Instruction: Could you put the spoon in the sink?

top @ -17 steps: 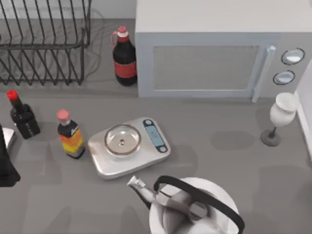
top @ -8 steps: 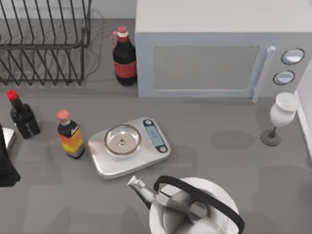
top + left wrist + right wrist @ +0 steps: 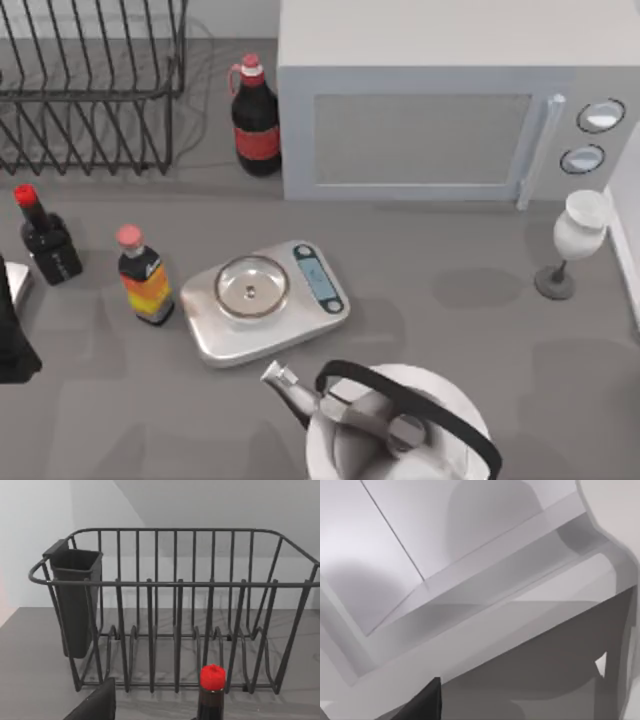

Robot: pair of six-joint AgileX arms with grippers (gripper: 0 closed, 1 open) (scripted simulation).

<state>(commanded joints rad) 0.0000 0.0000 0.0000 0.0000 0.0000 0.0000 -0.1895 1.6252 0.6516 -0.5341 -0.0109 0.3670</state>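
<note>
At the table's left edge, near the red-capped dark bottle (image 3: 45,240), my left gripper (image 3: 97,706) faces the dish rack (image 3: 175,610). I cannot tell whether that claw is apart or together. The same goes for my right gripper (image 3: 426,702), close to white panels (image 3: 470,580). Where the spoon lies I cannot tell. A scale (image 3: 265,300) and a kettle (image 3: 390,425) stand mid-table.

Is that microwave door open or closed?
Closed: the microwave door sits flush with its front, handle against the control panel.
</note>
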